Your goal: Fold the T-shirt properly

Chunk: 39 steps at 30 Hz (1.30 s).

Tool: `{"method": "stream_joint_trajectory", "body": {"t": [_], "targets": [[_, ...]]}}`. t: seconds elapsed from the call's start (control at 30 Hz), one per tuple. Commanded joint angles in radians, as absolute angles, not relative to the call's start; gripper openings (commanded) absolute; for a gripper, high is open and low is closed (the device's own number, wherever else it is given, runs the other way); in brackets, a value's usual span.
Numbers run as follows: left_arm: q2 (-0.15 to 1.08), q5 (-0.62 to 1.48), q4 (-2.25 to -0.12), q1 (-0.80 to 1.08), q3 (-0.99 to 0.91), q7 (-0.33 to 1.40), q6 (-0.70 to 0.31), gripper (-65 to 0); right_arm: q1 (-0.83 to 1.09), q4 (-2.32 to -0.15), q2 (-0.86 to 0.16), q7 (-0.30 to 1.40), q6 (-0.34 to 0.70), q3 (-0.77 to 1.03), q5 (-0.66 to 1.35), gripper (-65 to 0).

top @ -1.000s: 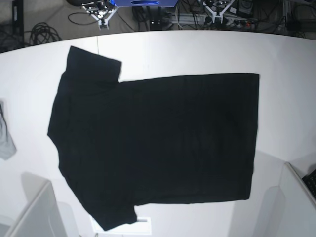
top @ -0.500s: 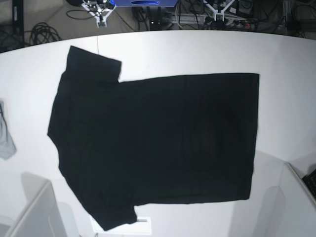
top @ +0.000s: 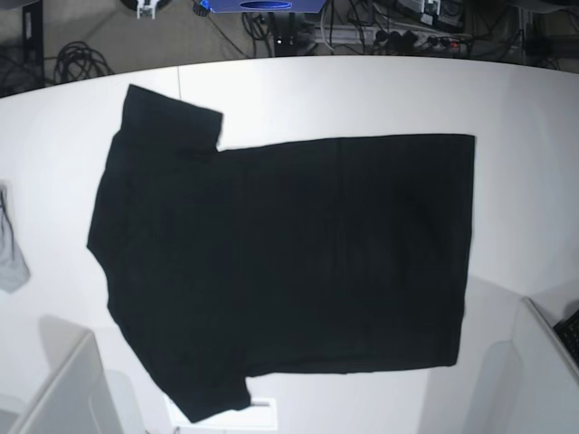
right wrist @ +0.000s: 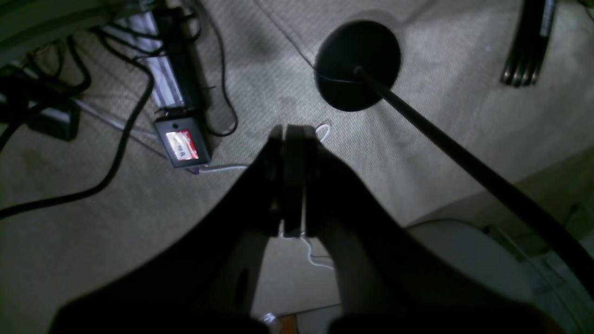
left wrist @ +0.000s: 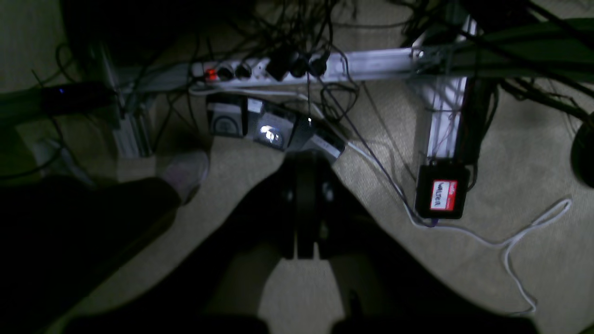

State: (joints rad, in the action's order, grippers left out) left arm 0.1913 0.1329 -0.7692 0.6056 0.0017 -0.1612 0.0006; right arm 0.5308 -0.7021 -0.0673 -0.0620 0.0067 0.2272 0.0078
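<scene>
The black T-shirt [top: 280, 262] lies spread flat on the white table [top: 362, 95]. Its collar end is to the left, its straight hem to the right, with one sleeve at the top left and the other at the bottom left. Neither arm reaches over the table in the base view. In the left wrist view my left gripper [left wrist: 304, 160] is shut with nothing in it, hanging over the carpeted floor. In the right wrist view my right gripper [right wrist: 292, 132] is likewise shut and empty above the floor.
A small light-grey cloth [top: 11, 244] lies at the table's left edge. White panels stand at the bottom left [top: 63, 389] and bottom right [top: 534, 362]. Below the arms are a power strip [left wrist: 278, 69], cables and a black round stand base [right wrist: 357, 65].
In the base view the two grippers seen at the top edge have drawn back out of the picture. The T-shirt has not moved.
</scene>
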Motion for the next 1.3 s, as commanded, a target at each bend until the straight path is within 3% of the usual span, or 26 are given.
{"method": "stream_joint_trajectory", "body": {"t": [0.0,0.13,0.43,0.6,0.8,0.97,1.07,1.1,1.17,1.27], "targets": [[0.213,0.137,-0.814,0.645,0.001,-0.17,0.005,-65.0,0.561,-0.743,-0.073,-0.065,-0.001,0.246,0.01,-65.0],[0.231,0.142,-0.967,0.746,-0.021,-0.168,0.005,-65.0,0.622,-0.911,-0.042,0.039,-0.001,0.335,0.01,-65.0],[0.206,0.14,-1.351,0.94,-0.282,-0.168,0.005,-65.0,0.751,-1.389,0.045,0.173,0.001,0.499,0.008,-65.0],[0.208,0.142,-1.57,1.001,-0.306,-0.16,0.005,-65.0,0.75,-1.6,0.094,0.26,0.001,0.565,0.007,-65.0],[0.208,0.143,-1.719,1.009,-0.306,-0.028,0.005,-65.0,0.696,-1.794,0.099,0.374,0.001,0.564,0.01,-65.0],[0.205,0.143,-1.77,0.954,-0.3,-0.019,0.005,-65.0,0.61,-1.87,0.119,0.486,0.002,0.564,0.021,-65.0],[0.205,0.143,-1.804,0.949,-0.302,-0.018,0.005,-65.0,0.59,-1.919,0.122,0.518,0.002,0.564,0.128,-65.0],[0.205,0.143,-1.81,0.947,-0.306,-0.018,0.005,-65.0,0.59,-1.934,0.12,0.53,0.002,0.564,0.171,-61.4],[0.206,0.165,-1.811,0.938,-0.309,-0.018,0.005,-65.0,0.578,-1.959,0.111,0.55,0.002,0.562,0.263,-48.3],[0.211,0.306,-1.802,0.9,-0.309,-0.016,0.005,-65.0,0.55,-1.952,0.088,0.579,0.002,0.562,0.378,-39.0]]}}
